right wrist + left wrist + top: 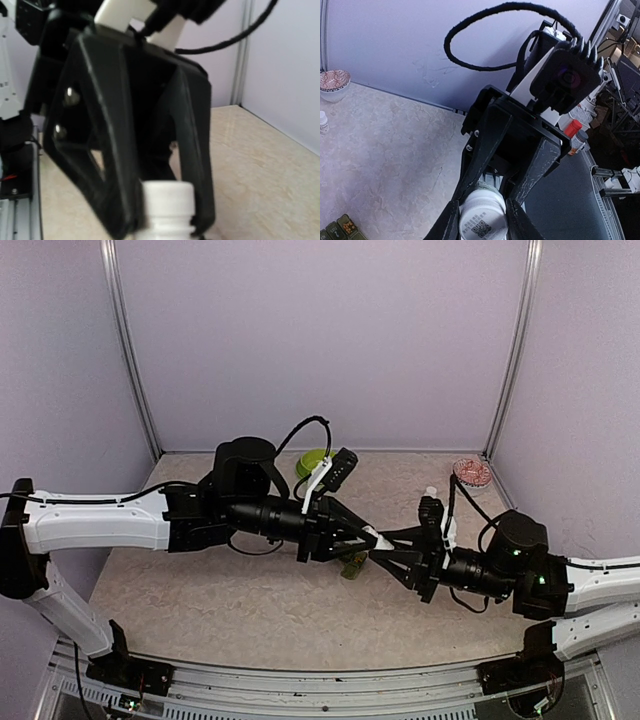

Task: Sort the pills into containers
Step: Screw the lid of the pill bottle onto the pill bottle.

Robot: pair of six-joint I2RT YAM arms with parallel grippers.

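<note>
Meanwhile, left gripper is letting go of one small white bottle while right gripper clamps it; the pill box lies just near-left of it, closer to the left gripper

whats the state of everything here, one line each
white bottle: cap on, held off the table by the right gripper
left gripper: opening to let go of the white bottle
right gripper: shut on the white bottle
pill box: on the table, one compartment open with orange bits
small bottle: upright on the table
lime green bowl: upright on the table
patterned bowl: upright
</note>
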